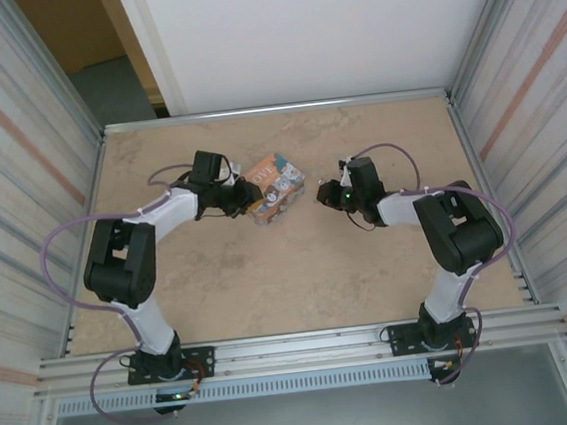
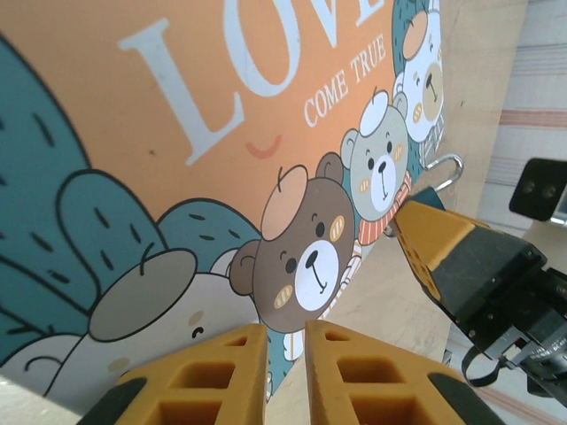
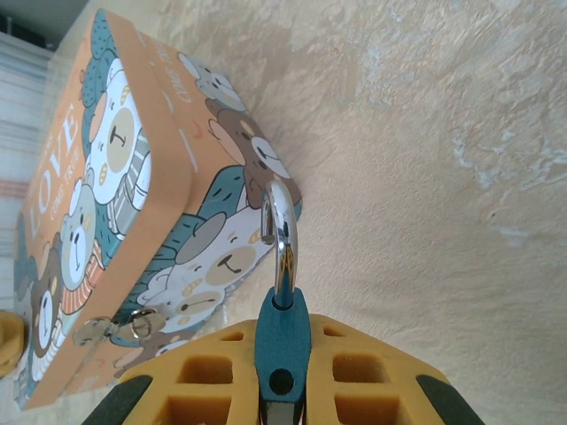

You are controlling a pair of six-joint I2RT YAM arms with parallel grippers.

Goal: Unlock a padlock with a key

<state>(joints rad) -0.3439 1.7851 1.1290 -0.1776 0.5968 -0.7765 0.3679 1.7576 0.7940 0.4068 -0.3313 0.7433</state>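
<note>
From my seat, the right gripper [image 3: 283, 329] was clamped on the padlock [image 3: 282, 345], its yellow fingers pinching the teal body from both sides. The lock's long axis ran straight out along the fingers. Its silver shackle [image 3: 282, 239] pointed away from the gripper toward a corner of the box [image 2: 177, 177], and the keyhole [image 3: 282, 382] end sat back toward the wrist. The shackle looked right up against that corner, but I honestly couldn't tell if it touched. On the overhead view that put the lock just right of the box, mid-surface [image 3: 425, 177]. The box lid read "LOVE" in big white letters with "COME TRUE" smaller beside it, plus cartoon bears on orange and teal. The left gripper [image 2: 286, 335] sat on the box's other side, its fingers drawn nearly together with only a thin slit between.
</note>
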